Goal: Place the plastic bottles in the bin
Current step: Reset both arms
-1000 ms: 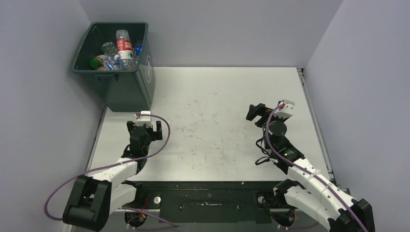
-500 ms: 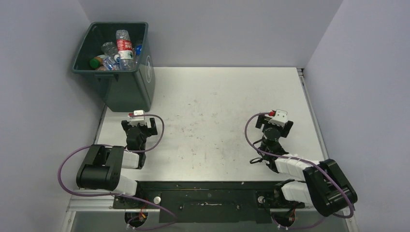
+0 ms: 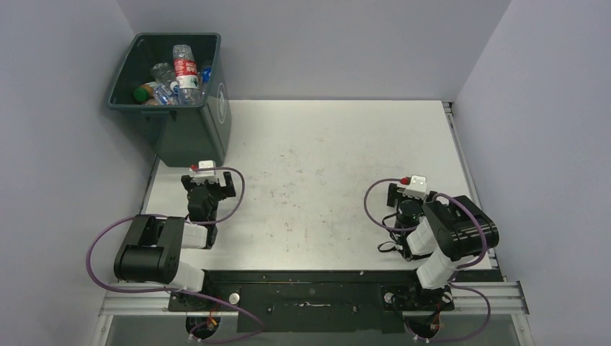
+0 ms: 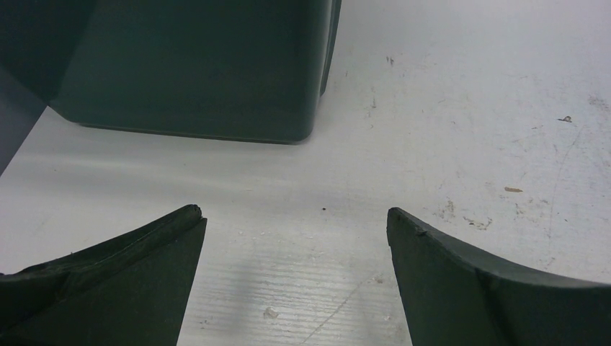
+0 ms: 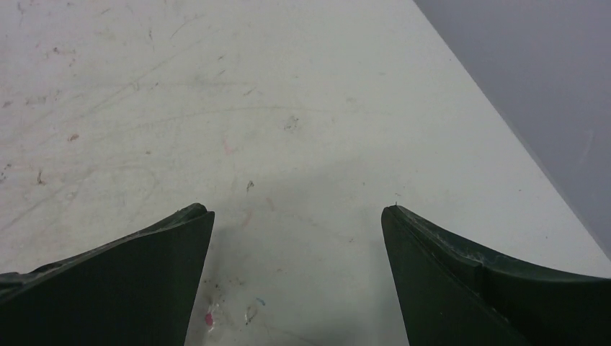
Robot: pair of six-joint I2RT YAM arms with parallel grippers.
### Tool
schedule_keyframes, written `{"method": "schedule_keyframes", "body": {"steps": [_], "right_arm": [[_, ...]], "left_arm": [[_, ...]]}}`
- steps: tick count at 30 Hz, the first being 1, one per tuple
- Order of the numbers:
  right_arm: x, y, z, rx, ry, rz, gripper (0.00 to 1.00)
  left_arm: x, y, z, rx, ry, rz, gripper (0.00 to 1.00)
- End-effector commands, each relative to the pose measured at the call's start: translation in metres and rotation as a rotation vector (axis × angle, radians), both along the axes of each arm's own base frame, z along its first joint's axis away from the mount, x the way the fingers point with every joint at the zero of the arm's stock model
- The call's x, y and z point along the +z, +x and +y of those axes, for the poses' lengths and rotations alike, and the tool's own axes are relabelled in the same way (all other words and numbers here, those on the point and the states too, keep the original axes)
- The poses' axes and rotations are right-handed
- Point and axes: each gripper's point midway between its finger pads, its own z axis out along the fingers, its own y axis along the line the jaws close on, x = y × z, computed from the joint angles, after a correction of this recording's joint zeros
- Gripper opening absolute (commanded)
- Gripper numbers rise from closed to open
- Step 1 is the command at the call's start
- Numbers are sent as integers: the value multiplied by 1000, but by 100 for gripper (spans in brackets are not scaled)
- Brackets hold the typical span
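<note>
At the near edge, both arms are seen folded low over their bases on the black mounting rail (image 3: 310, 292), with purple cables (image 3: 97, 249) looped beside them. This tucked posture is judged to be a resting one, since nothing lies within reach to be picked up.

Just beyond, the left claw (image 3: 209, 186) is held spread wide with nothing between its fingers. It is pointed at the foot of the bin (image 3: 191, 137), which fills the far part of its wrist view. On the other side, the right claw (image 3: 408, 193) is likewise spread and empty, hanging over bare surface near the right edge.

The white desk (image 3: 324, 137) is shown scuffed and speckled, and no bottle is seen on it from any of the three cameras. What the folded arms may hide cannot be ruled out.

At the far left corner the dark green bin is set against the grey walls (image 3: 317, 43), a round white sticker (image 3: 222, 92) on its side. It is placed where it is judged the left arm can reach over the rim. The plastic bottles (image 3: 173, 86) are piled inside it, clear ones with blue labels among them. One red-labelled bottle (image 3: 186, 72) is propped above the rest, and a green cap (image 3: 138, 94) is pressed to the near wall. With the load in the bin and both claws idle, the job is judged done or very nearly so.
</note>
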Motion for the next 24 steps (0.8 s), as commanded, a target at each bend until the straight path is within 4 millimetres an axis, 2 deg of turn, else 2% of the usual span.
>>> {"method": "schedule_keyframes", "body": {"steps": [1, 5, 9, 12, 13, 17, 24], "right_arm": [[33, 18, 11, 51, 39, -144, 90], [26, 32, 10, 33, 49, -90, 90], [27, 31, 18, 101, 34, -97, 90], [17, 47, 6, 88, 94, -41, 90], [14, 49, 8, 125, 117, -28, 90], [15, 54, 23, 225, 97, -16, 90], [15, 54, 23, 230, 100, -17, 90]], "left_arm": [[19, 12, 1, 11, -22, -58, 96], [19, 12, 2, 16, -20, -60, 96], [18, 13, 2, 18, -23, -55, 96], [18, 13, 2, 18, -24, -56, 96], [19, 13, 2, 19, -24, -58, 96], [20, 10, 3, 37, -17, -69, 96], [19, 11, 2, 35, -17, -62, 96]]}}
